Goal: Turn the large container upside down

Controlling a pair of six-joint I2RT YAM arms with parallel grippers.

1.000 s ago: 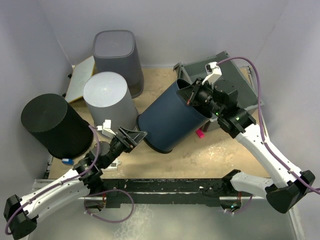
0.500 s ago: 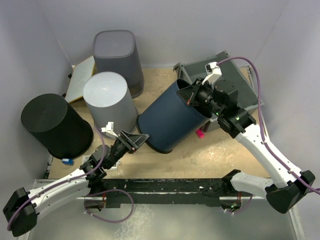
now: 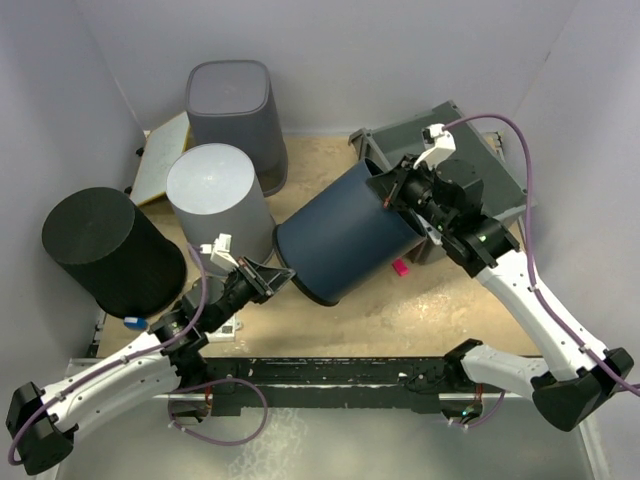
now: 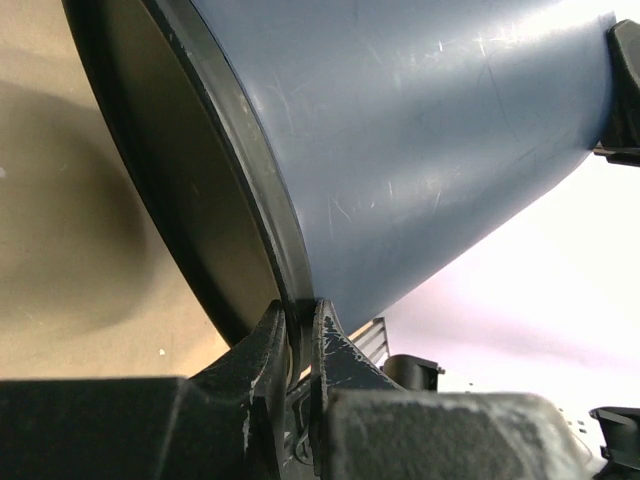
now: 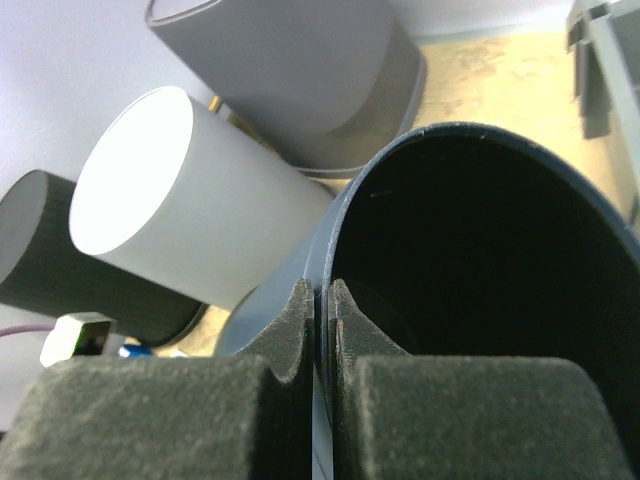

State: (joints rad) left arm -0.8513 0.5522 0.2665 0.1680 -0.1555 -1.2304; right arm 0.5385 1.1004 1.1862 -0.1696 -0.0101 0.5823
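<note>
Nearest to you, the left arm reaches from its base at 7 o'clock up toward the table's middle, forearm low and nearly level. The left gripper (image 3: 272, 275) is pinched together on the bottom rim of the large dark blue plastic container (image 3: 345, 235); the left wrist view shows both fingers (image 4: 270, 345) closed across that thin edge, the recessed underside to one side and the smooth wall to the other.

The container lies tipped on its side near the centre of the tan table (image 3: 440, 310). Its long axis runs from the base at 7 o'clock to the open mouth at 1 o'clock. So each arm has the end nearest to it, and the flip turns on this line: the mouth must swing down and the base up.

At the far end, the right gripper (image 3: 385, 188) is clamped on the mouth's rim, one finger inside and one outside, as the right wrist view shows. The right arm comes in from 4 o'clock, elbow high, wrist bent toward the opening.

Watch the upturned light grey cylindrical bin (image 3: 215, 190) just beside the base at 10 o'clock, and the small pink object (image 3: 400, 267) close beside the container's wall.
</note>
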